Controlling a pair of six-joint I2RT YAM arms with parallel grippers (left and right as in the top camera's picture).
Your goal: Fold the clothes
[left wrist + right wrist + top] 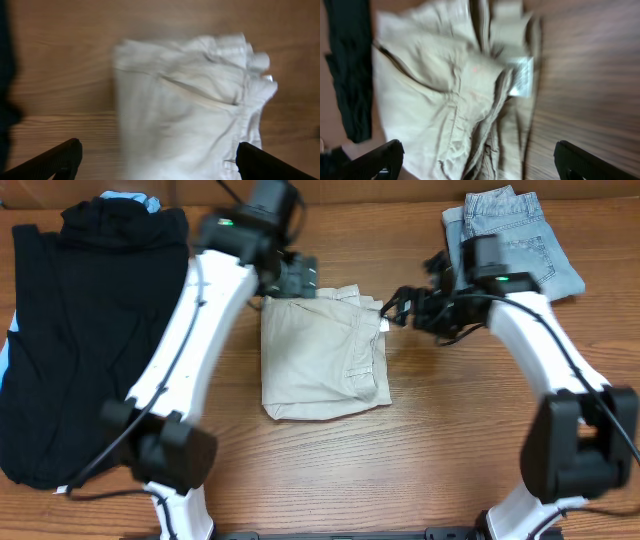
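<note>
One pair of beige shorts (325, 355) lies folded into a rough square on the wooden table (420, 460). Its waistband end lies along the right edge, and one small white label (521, 75) shows at the far right corner.

The left gripper (300, 284) is over the shorts' far left corner. Its two fingers (55, 160) are spread wide with nothing between them. The right gripper (395, 308) is just beside the far right corner, near the label. Its fingers (585, 160) are equally wide apart and hold nothing. Neither gripper touches the cloth.

Left of the shorts, well apart, one large black garment (90, 330) lies spread out. To the far right of the shorts lies one pair of light-blue denim shorts (515, 240), folded.
</note>
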